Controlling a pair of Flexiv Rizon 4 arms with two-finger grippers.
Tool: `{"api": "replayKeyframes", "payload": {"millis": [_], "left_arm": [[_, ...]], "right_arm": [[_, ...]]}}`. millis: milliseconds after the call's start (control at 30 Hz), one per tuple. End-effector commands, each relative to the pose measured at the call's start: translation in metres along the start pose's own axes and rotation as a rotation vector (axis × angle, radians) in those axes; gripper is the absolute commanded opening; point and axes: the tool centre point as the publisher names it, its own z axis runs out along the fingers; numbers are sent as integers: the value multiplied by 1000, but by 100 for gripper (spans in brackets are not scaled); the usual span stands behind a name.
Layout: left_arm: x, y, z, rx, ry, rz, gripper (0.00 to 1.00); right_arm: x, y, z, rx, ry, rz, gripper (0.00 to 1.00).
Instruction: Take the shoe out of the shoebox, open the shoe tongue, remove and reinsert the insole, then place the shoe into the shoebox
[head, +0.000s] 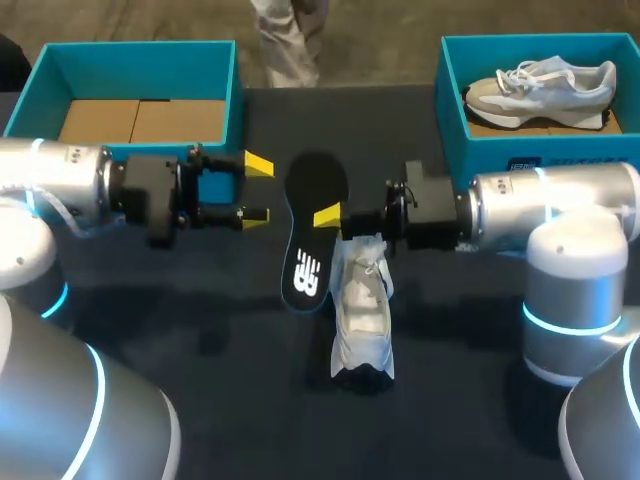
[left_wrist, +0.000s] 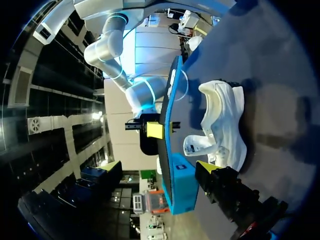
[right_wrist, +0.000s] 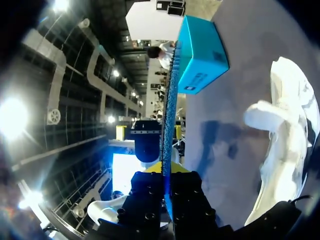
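Observation:
A black insole (head: 318, 185) with a blue rim hangs tilted over the table's middle, its heel end down. My right gripper (head: 328, 215) is shut on its right edge. The right wrist view shows the insole (right_wrist: 168, 110) edge-on between the fingers of that gripper (right_wrist: 167, 172). A white shoe (head: 362, 310) lies on the dark table just below, heel toward the front edge. My left gripper (head: 258, 190) stands open just left of the insole, not touching it. From the left wrist, the shoe (left_wrist: 222, 125) lies ahead, beside the insole (left_wrist: 167, 135).
A teal shoebox (head: 232, 90) with a cardboard floor stands at the back left. A second teal box (head: 455, 130) at the back right holds a grey and white shoe (head: 545, 85). My arms flank the middle of the table.

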Motion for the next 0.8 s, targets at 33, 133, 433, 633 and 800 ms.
{"api": "replayKeyframes", "payload": {"millis": [33,133,433,633,800], "left_arm": [[1,0,11,-20,-14,-4,84],[1,0,15,-24,-14,-7,67],[9,-3,29,-32,8,1,48],[14,-2,32,-41,-5,-7,45],[15,1,32,-51,-26,-15,44]], "right_arm": [[-4,-8,5,-50,24,0,0],[-6,-9,6,-64,26,1,0],[-7,-10,6,-82,38,0,0],[-6,-10,6,-78,43,-5,0],[-6,-10,8,-69,44,-6,0]]}}
